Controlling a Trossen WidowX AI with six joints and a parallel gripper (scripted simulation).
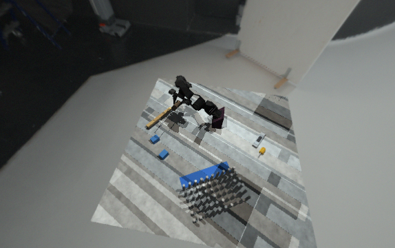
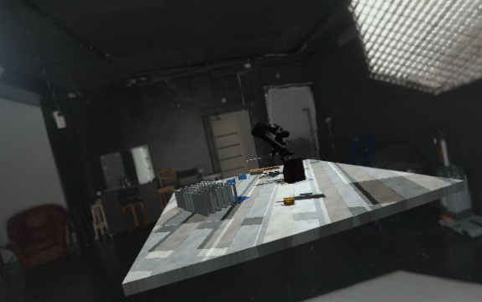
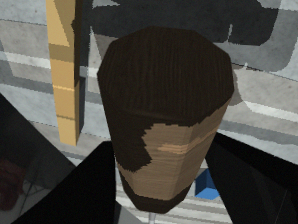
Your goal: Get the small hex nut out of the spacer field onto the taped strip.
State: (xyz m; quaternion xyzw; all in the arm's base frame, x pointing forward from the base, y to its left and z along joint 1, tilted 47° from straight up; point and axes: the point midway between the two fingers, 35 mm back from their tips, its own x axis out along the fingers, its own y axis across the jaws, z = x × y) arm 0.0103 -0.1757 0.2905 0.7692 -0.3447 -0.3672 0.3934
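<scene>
My gripper is shut on the brown wooden handle of a thin metal rod tool. The handle stands between both fingers in the wrist view. The thin rod sticks out from it above the table in the exterior view, with a small bend at its end. The standing spacers form a dense upright field, well away from the gripper. The blue taped strip runs along the field's near side. I cannot make out the nut among the spacers or on the strip.
A long yellow bar lies close to the gripper. Two blue blocks lie between it and the field. A yellow-handled screwdriver and a grey flat object lie on the arm's other side.
</scene>
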